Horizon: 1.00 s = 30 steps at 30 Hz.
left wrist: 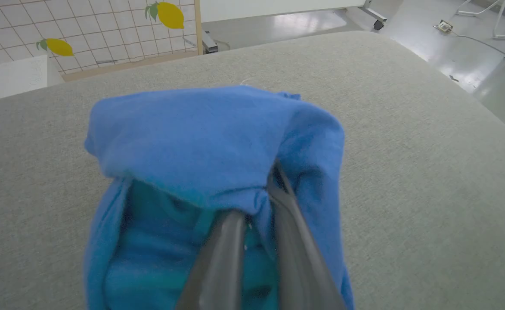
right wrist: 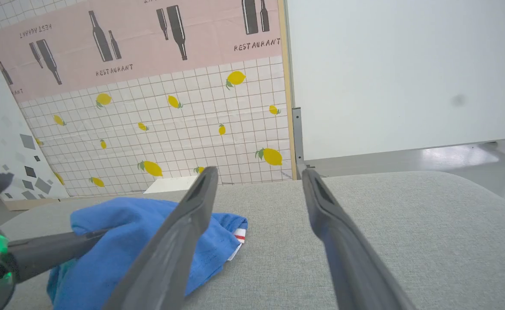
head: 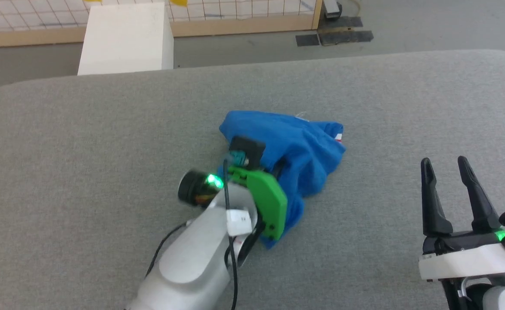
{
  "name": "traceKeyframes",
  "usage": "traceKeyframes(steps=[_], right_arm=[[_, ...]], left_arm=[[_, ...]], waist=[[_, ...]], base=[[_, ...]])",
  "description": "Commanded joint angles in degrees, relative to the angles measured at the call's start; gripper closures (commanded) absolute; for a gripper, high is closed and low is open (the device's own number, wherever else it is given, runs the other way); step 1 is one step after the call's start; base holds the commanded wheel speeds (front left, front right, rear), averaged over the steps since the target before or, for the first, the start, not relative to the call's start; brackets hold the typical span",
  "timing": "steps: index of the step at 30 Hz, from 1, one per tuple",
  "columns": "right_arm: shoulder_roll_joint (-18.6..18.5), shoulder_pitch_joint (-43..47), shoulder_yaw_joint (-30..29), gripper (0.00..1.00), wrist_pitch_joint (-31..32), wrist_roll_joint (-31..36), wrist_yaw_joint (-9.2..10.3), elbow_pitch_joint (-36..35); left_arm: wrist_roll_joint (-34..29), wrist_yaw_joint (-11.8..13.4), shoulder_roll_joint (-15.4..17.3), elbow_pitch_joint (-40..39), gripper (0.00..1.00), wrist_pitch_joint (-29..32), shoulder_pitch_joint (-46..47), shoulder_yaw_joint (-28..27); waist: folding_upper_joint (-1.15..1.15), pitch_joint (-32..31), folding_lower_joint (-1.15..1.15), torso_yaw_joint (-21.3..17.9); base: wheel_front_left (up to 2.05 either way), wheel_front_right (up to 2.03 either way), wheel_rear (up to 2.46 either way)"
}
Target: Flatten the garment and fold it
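Near edge: right gripper [head: 445, 161] idle, fingers spread wide, empty. Further in: left gripper [left wrist: 256, 193] pinched narrow on a fold (tips buried) of garment [head: 295, 142], bunched mid-table [head: 84, 150]. Flattening barely begun. Next: let go, spread, find a hem.

The crumpled royal-blue cotton garment [head: 295, 146] showed a white-and-red striped edge [right wrist: 240, 235]. Under it, the felt-like tabletop [head: 84, 142] was plain pale grey. Beyond it, a white grid-tiled wall panel [right wrist: 170, 129] carried yellow lemons, and a pink panel [right wrist: 140, 43] dark bottles.
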<state>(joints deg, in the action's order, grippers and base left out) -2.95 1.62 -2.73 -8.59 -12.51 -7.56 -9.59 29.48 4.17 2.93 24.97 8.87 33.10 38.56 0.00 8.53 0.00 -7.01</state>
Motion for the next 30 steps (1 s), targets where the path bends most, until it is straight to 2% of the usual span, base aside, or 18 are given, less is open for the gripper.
traceKeyframes(steps=[1,6,7,8,9,10,15,21,25,30], right_arm=[[0.07,-0.99,0.31,0.00,0.06,0.14,0.08,-0.15],[0.07,-1.39,0.47,0.00,0.17,0.27,0.08,0.19],[0.07,-1.38,0.42,0.00,0.20,0.28,0.08,0.21],[0.07,-1.32,0.33,0.00,0.22,0.32,0.08,0.24],[0.07,-1.23,0.23,0.00,0.26,0.35,0.08,0.26],[0.07,-1.13,0.17,0.00,0.33,0.41,0.08,0.28],[0.07,-0.64,-0.03,0.00,0.55,0.28,0.08,0.33],[0.07,0.42,-0.14,0.00,0.84,-0.06,0.08,0.33],[0.07,1.41,-0.30,0.00,1.09,-0.27,0.08,0.13],[0.07,2.51,-0.60,0.00,1.47,-0.34,0.08,-0.37]], left_arm=[[-0.48,0.00,0.00,2.42,1.00,-0.36,-0.90,0.65],[1.94,-0.23,-0.03,9.92,1.00,-0.78,-1.92,1.18],[2.45,-0.34,-0.03,10.49,0.96,-0.88,-1.88,1.49],[3.30,-0.52,-0.03,10.79,0.75,-1.10,-1.79,1.82],[4.09,-0.56,-0.03,10.81,0.18,-1.37,-1.68,2.02],[4.79,-0.54,-0.04,10.79,0.00,-1.54,-1.39,2.40],[7.58,-0.50,-0.04,9.20,0.00,-2.54,-0.13,3.41],[10.14,0.47,0.33,3.00,0.00,-4.80,-0.64,1.84],[9.79,3.07,3.26,-4.44,0.00,-9.43,-3.25,-1.23],[8.36,7.84,8.13,-14.43,0.00,-15.37,-10.03,-5.08]], waist=[[0.00,0.55,0.00,0.56],[0.00,0.76,0.00,1.22],[0.00,0.72,0.00,1.39],[0.00,0.57,0.00,1.64],[0.00,0.43,0.00,1.87],[0.00,0.29,0.00,2.11],[0.00,-0.97,0.00,3.44],[0.00,-3.53,0.00,4.81],[0.00,-5.29,0.00,5.11],[0.00,-6.71,0.00,5.02]], base=[[0.00,0.00,0.00],[0.00,0.00,0.00],[0.00,0.00,0.00],[0.00,0.00,0.00],[0.00,0.00,0.00],[0.00,0.00,0.00],[0.00,0.00,0.00],[0.00,0.00,0.00],[0.00,0.00,0.00],[0.00,0.00,0.00]])
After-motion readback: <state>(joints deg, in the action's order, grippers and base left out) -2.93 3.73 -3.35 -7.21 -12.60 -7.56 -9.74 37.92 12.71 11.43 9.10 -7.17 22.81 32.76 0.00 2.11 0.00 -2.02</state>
